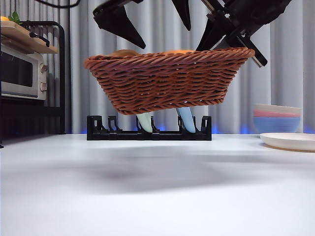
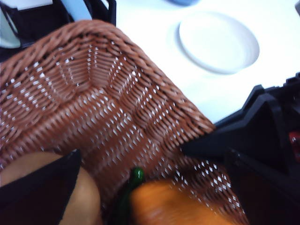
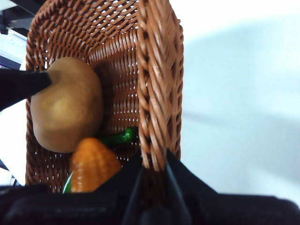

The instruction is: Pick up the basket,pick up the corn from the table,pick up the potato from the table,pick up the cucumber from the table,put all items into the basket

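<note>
Right wrist view: right gripper (image 3: 153, 180) clamps basket (image 3: 157, 84) rim.

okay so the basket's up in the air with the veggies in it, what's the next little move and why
Probably lift the left gripper up and away. The tan oval potato, bumpy orange corn and dark green cucumber already lie in the brown woven wicker basket, held off the white table by the right gripper, shut on its rim.

One basket (image 1: 167, 78). In it, one potato (image 3: 68, 105), one corn (image 3: 93, 164) and one cucumber (image 3: 119, 137). Two grippers: the right gripper (image 3: 154, 180) and the left gripper (image 1: 147, 24). One rack (image 1: 147, 132), one plate (image 1: 290, 141), one stack of bowls (image 1: 276, 118), one oven (image 1: 22, 71).
</note>
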You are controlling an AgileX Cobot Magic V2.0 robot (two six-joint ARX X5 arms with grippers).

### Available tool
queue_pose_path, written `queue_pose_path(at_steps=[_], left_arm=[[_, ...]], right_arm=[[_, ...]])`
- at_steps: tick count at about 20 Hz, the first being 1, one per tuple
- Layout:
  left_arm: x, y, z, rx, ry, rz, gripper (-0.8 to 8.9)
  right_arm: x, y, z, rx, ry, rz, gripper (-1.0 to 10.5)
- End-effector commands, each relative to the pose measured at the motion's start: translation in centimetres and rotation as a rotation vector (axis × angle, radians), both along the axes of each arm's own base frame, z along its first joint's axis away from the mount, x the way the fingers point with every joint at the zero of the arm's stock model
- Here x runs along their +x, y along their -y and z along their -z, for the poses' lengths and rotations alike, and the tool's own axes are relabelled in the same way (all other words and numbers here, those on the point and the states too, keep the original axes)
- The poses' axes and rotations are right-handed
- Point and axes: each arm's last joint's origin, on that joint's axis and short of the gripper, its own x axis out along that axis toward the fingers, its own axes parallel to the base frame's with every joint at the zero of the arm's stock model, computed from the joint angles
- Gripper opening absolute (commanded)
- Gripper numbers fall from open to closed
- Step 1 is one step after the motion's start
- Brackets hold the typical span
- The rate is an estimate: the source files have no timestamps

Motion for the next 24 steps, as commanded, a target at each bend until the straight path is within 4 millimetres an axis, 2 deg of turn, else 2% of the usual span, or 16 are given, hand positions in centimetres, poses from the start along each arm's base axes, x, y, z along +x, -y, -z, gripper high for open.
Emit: queue_pose_path(at_steps=[1, 5, 7, 9, 13, 15, 17, 21, 24], left_arm=[[-1.2, -1.1, -3.5, -0.014, 0.064, 0.024, 6.05], [-5.0, -4.3, -10.7, -0.074, 0.193, 0.052, 6.05], [-7.0, -6.2, -13.4, -0.126, 0.267, 0.053, 6.05], [-8.7, -7.8, -15.1, -0.166, 0.332, 0.054, 6.05], [-10.7, -9.6, -16.2, -0.190, 0.363, 0.052, 6.05], [-11.0, -9.9, -16.1, -0.179, 0.354, 0.053, 6.05], [-11.0, -9.9, -15.9, -0.158, 0.343, 0.058, 6.05], [-10.9, -9.9, -15.6, -0.110, 0.350, 0.047, 6.04], [-10.9, -10.0, -15.3, -0.037, 0.350, 0.076, 5.93]], right_arm=[[0.2, -0.1, -0.3, 0.025, 0.006, -0.001, -0.1], [1.1, -0.1, 0.7, 0.008, -0.035, 0.058, -0.1], [2.2, -0.5, 2.6, 0.014, -0.120, 0.106, -0.1], [3.1, -0.9, 4.8, 0.004, -0.210, 0.135, -0.1], [4.4, -1.6, 8.6, -0.029, -0.335, 0.193, -0.1], [4.6, -1.6, 9.6, -0.057, -0.365, 0.207, -0.1], [4.4, -1.5, 9.9, -0.099, -0.377, 0.226, 0.4], [4.3, -0.6, 9.8, -0.147, -0.373, 0.233, 5.4], [4.0, 0.6, 7.9, -0.155, -0.298, 0.221, 5.6]])
